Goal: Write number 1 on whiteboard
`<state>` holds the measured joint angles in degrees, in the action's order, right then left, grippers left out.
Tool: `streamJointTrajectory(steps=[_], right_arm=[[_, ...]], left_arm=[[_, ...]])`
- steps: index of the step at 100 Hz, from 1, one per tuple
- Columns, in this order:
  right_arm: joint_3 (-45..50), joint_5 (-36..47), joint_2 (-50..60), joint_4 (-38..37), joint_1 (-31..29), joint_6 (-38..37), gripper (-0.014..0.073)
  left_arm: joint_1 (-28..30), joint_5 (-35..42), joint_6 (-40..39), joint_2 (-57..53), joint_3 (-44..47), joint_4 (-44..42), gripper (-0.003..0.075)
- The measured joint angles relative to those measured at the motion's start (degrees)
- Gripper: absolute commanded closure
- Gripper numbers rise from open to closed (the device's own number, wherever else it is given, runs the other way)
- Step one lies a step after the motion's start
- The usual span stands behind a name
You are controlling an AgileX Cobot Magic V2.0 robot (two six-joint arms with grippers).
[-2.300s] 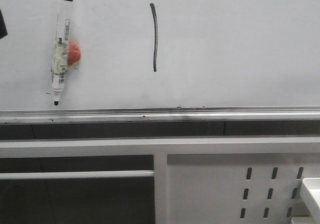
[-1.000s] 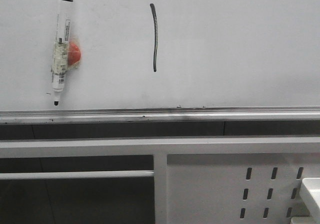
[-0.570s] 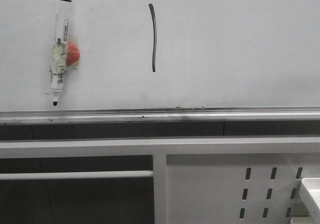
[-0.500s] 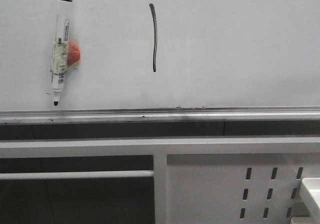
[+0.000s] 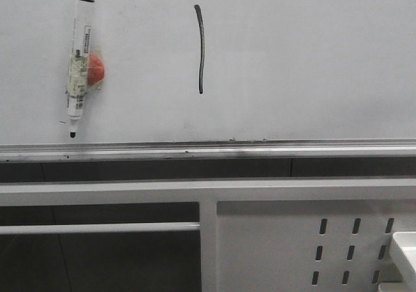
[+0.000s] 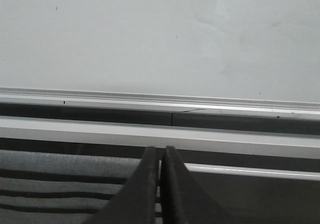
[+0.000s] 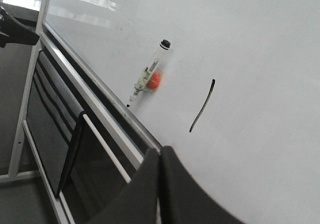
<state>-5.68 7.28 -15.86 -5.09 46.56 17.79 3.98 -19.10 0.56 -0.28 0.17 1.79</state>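
Note:
The whiteboard (image 5: pixel 312 58) fills the upper front view, with its silver-grey ledge (image 5: pixel 208 150) along the lower edge. The number 1 (image 5: pixel 201 48), a thin dark curved vertical stroke, sits on it left of centre; it also shows in the right wrist view (image 7: pixel 202 107). A white marker pen with a red blob (image 5: pixel 79 61) sticks to the board at the far left, tip down, also in the right wrist view (image 7: pixel 148 74). My left gripper (image 6: pixel 160 151) is shut and empty, below the board's ledge (image 6: pixel 160 100). My right gripper (image 7: pixel 160 151) is shut and empty, off the board (image 7: pixel 250 44).
Below the ledge runs a white metal frame (image 5: pixel 208 191) with a horizontal bar (image 5: pixel 97 227). A white perforated panel with slots (image 5: pixel 312 246) is at the lower right. A white block (image 5: pixel 406 246) pokes in at the right edge.
A dark shape at the far left edge of the front view has left the frame. The marker pen and the stroke stay where they were, apart from a slight camera shake.

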Motion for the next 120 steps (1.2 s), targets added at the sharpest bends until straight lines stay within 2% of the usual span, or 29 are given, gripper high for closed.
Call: streamJointTrajectory(steps=[16,27,39,53,65,77,98,120], right_arm=[[0.0,0.0,0.0,0.2,0.0,1.9,0.0643],[1.9,3.1,0.0,6.9,-1.0,2.1,0.0643],[6.0,8.2,0.5,9.7,-3.6,2.3,0.0643],[6.1,4.1,4.1,10.2,-8.0,2.5,0.0643],[6.1,-1.2,7.3,10.2,-13.8,2.5,0.0643],[6.1,-4.6,11.0,10.2,-22.2,2.3,0.0643],[6.1,-10.8,15.9,10.2,-38.9,-3.9,0.0643],[6.1,-18.6,16.3,8.7,-49.1,-10.4,0.0643]], left_arm=[[0.0,0.0,0.0,0.0,0.0,0.0,0.0740],[0.0,0.0,0.0,0.0,0.0,0.0,0.0740],[0.0,0.0,-0.1,0.0,0.0,-0.1,0.0740],[0.0,0.0,-0.1,0.0,0.0,-0.1,0.0740],[0.0,0.0,-0.1,0.0,0.0,-0.1,0.0740],[0.0,0.0,-0.1,0.0,0.0,-0.1,0.0740],[0.0,0.0,-0.1,0.0,0.0,-0.1,0.0740],[0.0,0.0,-0.1,0.0,0.0,-0.1,0.0740]])
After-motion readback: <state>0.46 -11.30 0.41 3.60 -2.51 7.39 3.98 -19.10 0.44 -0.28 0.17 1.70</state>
